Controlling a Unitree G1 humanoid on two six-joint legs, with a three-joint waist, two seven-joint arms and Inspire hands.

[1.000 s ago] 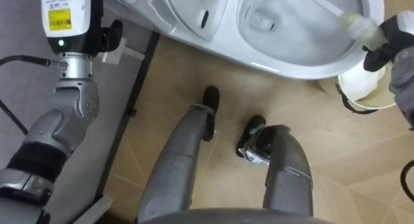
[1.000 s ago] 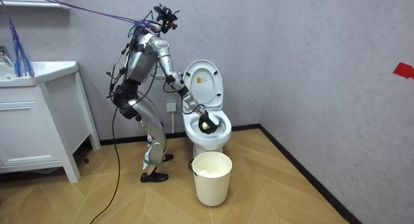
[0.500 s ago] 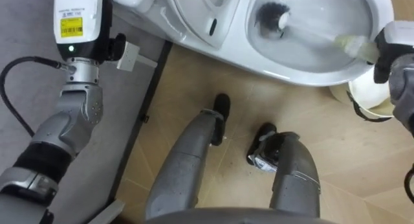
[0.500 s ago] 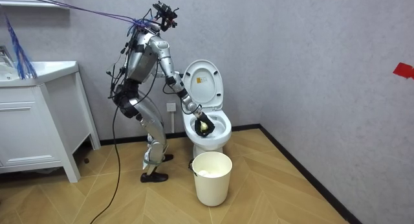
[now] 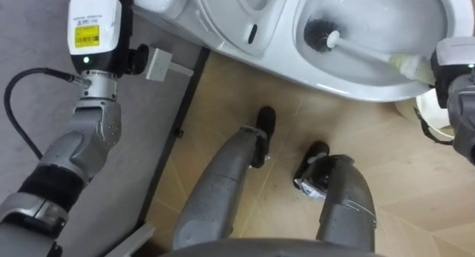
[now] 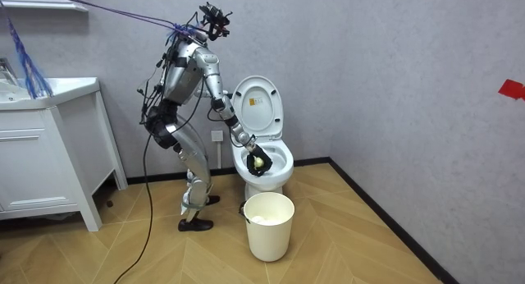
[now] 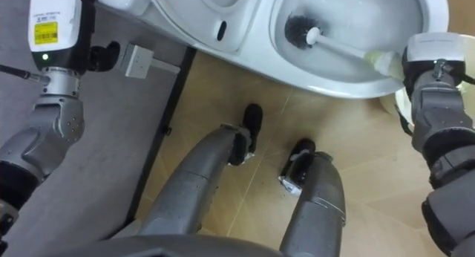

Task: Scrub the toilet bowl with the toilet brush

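the toilet brush [image 5: 360, 50] has slid its head lower in the toilet bowl [image 5: 349, 82], upper right of frame; the right hand [image 7: 423, 64], right edge, grasps its handle.

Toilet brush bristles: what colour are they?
The bristles are black, on a white handle; clearest in the right eye view.

The walls [image 6: 394, 62] are plain grey. The floor [image 6: 344, 243] is laid with light wood-pattern planks in herringbone. A dark skirting [image 6: 385, 214] runs along the wall base. A white cabinet [image 6: 41, 161] with panelled doors stands at the room view's left. A white socket [image 5: 158, 62] is fixed low on the wall. A white bin [image 6: 268, 226] stands on the floor. A red mark [image 6: 511, 89] sits on the wall at the room view's right.
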